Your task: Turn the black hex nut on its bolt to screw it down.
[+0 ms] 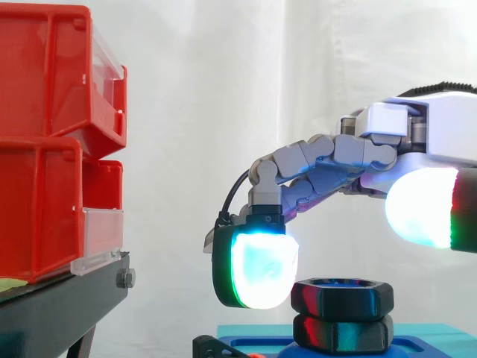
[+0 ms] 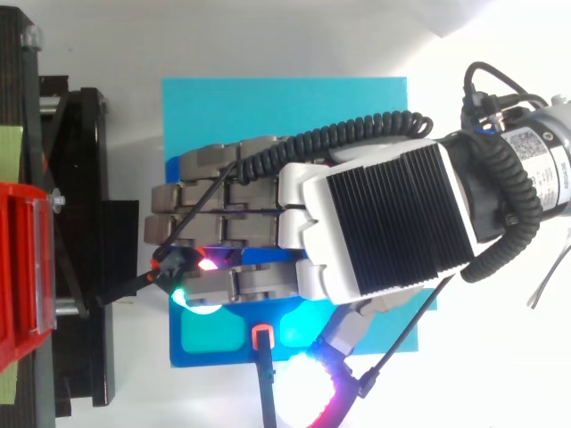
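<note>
My hand (image 2: 379,223) hovers over the black hex nut (image 1: 341,293), fingers loosely bent, gripping nothing; 1 pad (image 1: 261,270) sits just left of it, thumb (image 1: 421,205) raised apart.

bins (image 1: 45,142) on stand (image 1: 59,306) — left | hex nut (image 1: 341,297) on base (image 1: 440,344) — right | robot hand (image 2: 384,223) above hex nut
</note>
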{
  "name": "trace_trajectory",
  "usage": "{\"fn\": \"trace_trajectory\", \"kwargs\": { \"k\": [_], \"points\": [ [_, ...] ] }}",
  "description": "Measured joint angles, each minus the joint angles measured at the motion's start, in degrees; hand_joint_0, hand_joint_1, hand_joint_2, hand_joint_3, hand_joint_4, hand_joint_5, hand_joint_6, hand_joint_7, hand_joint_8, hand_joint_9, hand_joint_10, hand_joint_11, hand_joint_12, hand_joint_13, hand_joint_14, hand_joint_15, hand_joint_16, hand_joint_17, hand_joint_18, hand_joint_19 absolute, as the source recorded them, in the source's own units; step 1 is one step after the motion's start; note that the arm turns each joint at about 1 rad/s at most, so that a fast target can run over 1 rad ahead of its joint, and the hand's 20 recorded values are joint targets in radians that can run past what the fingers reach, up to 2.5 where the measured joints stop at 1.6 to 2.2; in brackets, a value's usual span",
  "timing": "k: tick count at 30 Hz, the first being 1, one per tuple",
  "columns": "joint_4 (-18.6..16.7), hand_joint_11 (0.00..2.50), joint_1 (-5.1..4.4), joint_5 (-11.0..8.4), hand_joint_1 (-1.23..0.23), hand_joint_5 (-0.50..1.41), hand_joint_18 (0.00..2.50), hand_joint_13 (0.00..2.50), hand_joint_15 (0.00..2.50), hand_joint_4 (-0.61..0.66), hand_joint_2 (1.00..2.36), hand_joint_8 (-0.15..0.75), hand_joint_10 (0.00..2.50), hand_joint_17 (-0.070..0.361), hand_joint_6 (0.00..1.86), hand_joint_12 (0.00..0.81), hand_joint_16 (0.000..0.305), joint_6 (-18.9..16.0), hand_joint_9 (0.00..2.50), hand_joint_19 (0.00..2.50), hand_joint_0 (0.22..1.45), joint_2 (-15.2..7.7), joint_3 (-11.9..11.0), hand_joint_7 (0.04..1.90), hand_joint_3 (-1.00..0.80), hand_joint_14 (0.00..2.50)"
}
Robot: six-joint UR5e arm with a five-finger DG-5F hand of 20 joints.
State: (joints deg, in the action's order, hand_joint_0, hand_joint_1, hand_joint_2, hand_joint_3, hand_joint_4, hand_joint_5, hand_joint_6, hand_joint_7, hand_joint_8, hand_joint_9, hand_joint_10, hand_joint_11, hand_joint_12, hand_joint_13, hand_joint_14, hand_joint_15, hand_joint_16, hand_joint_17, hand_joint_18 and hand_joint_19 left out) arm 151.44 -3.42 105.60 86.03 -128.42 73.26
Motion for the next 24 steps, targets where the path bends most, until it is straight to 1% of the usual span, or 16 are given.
{"fn": "trace_trajectory", "kwargs": {
  "k": [2,5,10,17,18,24],
  "points": [
    [-1.1,0.19,-0.08,-0.32,-0.16,-0.09,0.54,0.57,0.13,0.34,1.00,0.326,0.00,0.130,0.50,0.402,0.058,0.0,0.53,0.26,0.43,0.0,0.5,1.19,-0.50,0.00],
    [-1.4,0.20,-0.10,-0.50,-0.17,-0.09,0.54,0.56,0.14,0.34,1.00,0.324,0.00,0.131,0.50,0.402,0.058,-0.1,0.53,0.26,0.43,0.0,0.8,1.20,-0.50,0.00],
    [-1.0,0.19,-0.15,-0.56,-0.17,-0.08,0.54,0.56,0.13,0.33,1.00,0.324,0.00,0.130,0.50,0.401,0.058,0.0,0.53,0.26,0.43,0.0,1.1,1.24,-0.50,0.00],
    [-0.3,0.20,-0.05,-0.57,-0.19,-0.08,0.54,0.57,0.13,0.32,1.00,0.323,0.00,0.130,0.50,0.401,0.058,0.1,0.53,0.26,0.44,0.0,1.5,1.24,-0.50,0.00],
    [-0.3,0.19,-0.06,-0.57,-0.19,-0.08,0.54,0.57,0.13,0.34,1.00,0.322,0.00,0.130,0.50,0.401,0.058,0.1,0.53,0.26,0.44,0.0,1.5,1.23,-0.50,0.00],
    [-0.9,0.19,-0.23,-0.65,-0.20,-0.08,0.54,0.56,0.13,0.33,1.00,0.320,0.00,0.130,0.50,0.396,0.058,0.1,0.53,0.26,0.44,0.0,1.5,1.23,-0.50,0.00]
  ]
}}
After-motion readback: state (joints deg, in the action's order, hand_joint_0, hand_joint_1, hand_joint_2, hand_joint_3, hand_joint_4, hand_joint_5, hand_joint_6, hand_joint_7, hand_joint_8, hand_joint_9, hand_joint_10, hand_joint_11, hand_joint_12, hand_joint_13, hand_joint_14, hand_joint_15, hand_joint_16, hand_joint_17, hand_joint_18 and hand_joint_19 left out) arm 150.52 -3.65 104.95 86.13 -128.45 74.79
